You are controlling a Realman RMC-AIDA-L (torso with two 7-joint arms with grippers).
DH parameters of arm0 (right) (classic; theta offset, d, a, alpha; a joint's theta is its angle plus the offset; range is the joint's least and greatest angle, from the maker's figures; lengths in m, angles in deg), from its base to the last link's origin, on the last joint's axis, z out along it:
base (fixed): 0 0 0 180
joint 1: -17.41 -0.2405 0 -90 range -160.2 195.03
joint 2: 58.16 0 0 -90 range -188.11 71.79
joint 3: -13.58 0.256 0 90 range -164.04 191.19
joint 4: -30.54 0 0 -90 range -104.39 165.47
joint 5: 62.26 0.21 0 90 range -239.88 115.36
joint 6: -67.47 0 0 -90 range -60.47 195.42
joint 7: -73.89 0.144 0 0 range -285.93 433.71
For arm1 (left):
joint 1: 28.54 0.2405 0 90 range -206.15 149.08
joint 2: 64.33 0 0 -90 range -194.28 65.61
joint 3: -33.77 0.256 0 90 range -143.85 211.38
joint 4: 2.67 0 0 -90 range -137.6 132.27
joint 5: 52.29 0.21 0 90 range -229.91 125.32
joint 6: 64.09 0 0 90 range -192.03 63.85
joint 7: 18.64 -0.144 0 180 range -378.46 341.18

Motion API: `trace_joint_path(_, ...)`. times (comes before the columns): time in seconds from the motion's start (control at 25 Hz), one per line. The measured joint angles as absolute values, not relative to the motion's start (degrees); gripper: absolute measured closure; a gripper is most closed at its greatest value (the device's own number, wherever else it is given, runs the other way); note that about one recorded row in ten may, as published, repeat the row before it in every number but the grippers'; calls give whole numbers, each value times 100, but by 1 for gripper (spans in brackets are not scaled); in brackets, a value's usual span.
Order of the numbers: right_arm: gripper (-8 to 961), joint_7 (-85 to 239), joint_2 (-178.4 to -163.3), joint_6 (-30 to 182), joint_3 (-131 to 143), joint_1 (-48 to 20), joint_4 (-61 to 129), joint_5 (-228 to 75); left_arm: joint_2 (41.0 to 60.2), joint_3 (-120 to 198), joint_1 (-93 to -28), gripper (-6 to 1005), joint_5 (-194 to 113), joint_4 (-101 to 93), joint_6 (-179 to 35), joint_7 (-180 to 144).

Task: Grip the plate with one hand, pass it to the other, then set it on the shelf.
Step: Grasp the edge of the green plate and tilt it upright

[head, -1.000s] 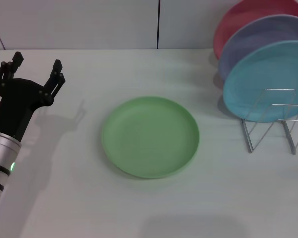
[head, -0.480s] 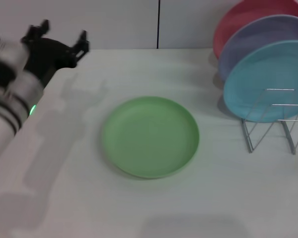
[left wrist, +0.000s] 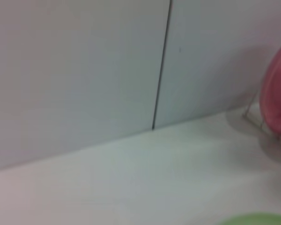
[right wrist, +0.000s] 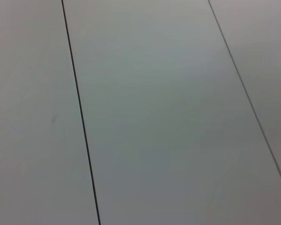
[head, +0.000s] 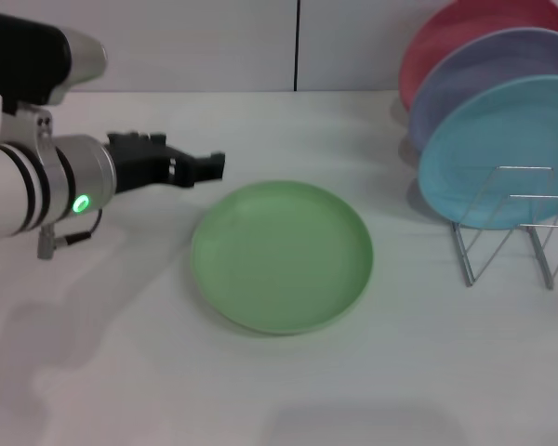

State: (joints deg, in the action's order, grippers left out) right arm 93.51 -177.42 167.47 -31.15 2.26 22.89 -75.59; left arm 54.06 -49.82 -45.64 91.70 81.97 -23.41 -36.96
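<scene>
The light-green plate (head: 281, 255) lies flat on the white table, in the middle of the head view. A sliver of its rim shows in the left wrist view (left wrist: 257, 219). My left gripper (head: 216, 167), black on a silver-and-white arm with a green light, slants down and points right. Its tip is just beyond the plate's far-left rim, close to it and not touching. The wire shelf (head: 511, 223) stands at the right. My right gripper is out of view; the right wrist view shows only wall panels.
A light-blue plate (head: 502, 149), a lavender plate (head: 484, 79) and a pink plate (head: 446, 37) stand upright in the shelf's back slots. The pink plate also shows in the left wrist view (left wrist: 277, 101). A wall runs behind the table.
My left arm has swung from the near left to the far left, then turned to point right, slanting down, and its gripper has come right to the plate's far-left rim. The plate has not moved.
</scene>
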Motion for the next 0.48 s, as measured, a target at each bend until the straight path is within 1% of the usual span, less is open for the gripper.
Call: trace_joint_path(0.48, 212, 9351, -17745, 16713, -3125, 233, 2290, -7625, 5426, -4902, -4817, 177, 9310, 7144, -2145, -3499)
